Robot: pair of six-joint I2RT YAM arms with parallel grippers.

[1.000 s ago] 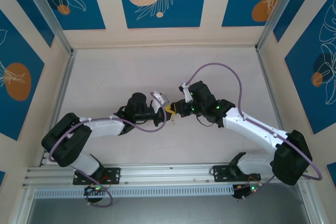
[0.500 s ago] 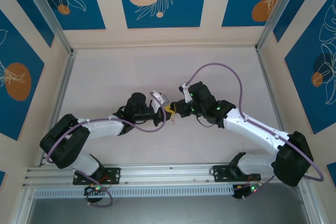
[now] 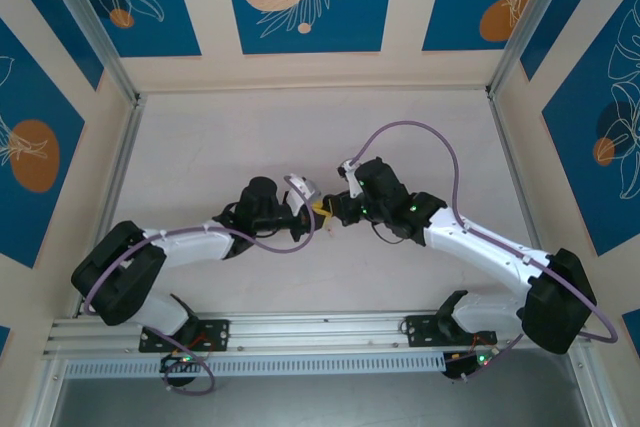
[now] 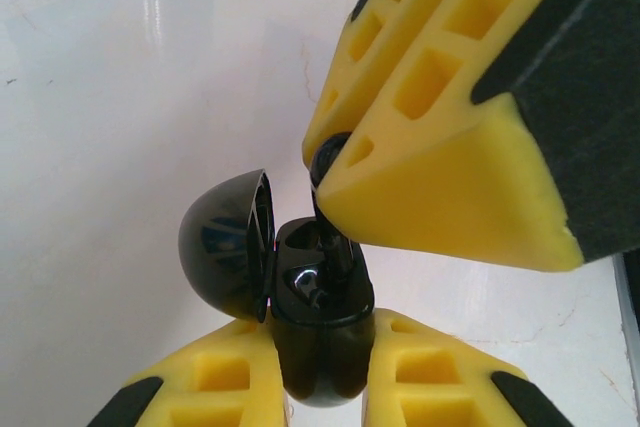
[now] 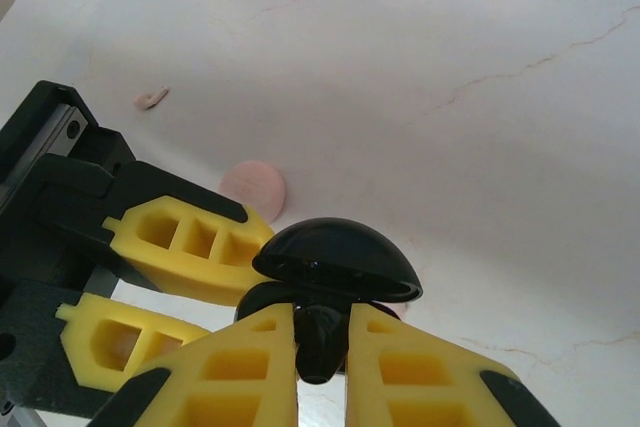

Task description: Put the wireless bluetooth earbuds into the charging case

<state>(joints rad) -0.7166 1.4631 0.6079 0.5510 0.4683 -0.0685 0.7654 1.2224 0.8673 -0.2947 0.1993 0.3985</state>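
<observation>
Left gripper (image 4: 320, 372) clamped on glossy black oval charging case (image 4: 318, 292), domed lid (image 4: 222, 244) open at 9 o'clock. Right gripper (image 5: 322, 335) pinches tiny black earbud (image 4: 326, 159) at case's 12 o'clock.

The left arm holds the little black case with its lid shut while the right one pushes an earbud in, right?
Not quite: the lid is open, swung aside, as the left wrist view shows. The left gripper does hold the case, and the right gripper holds an earbud at its opening.
</observation>
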